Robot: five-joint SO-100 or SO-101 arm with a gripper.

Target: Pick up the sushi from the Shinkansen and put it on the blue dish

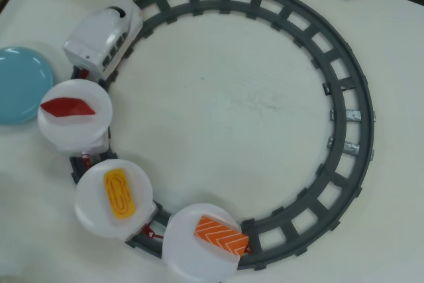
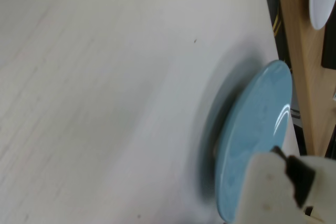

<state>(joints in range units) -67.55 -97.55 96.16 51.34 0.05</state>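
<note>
overhead view: sushi (image 1: 222, 235) on last white plate (image 1: 192, 256), bottom centre | blue dish (image 1: 20, 84) empty, far left | wrist view: claw (image 2: 286, 192) lower right, opening unclear | judgement: approach sushi from above, grip long sides

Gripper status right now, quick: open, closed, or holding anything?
Gripper: cannot be told; only a blurred white part shows at the wrist view's lower right, over the blue dish. It is absent from the overhead view.

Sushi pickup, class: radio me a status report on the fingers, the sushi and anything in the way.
Fingers: state unclear, part of one seen over blue dish. Sushi untouched on rear white plate behind Shinkansen. Nothing blocking it.
</note>
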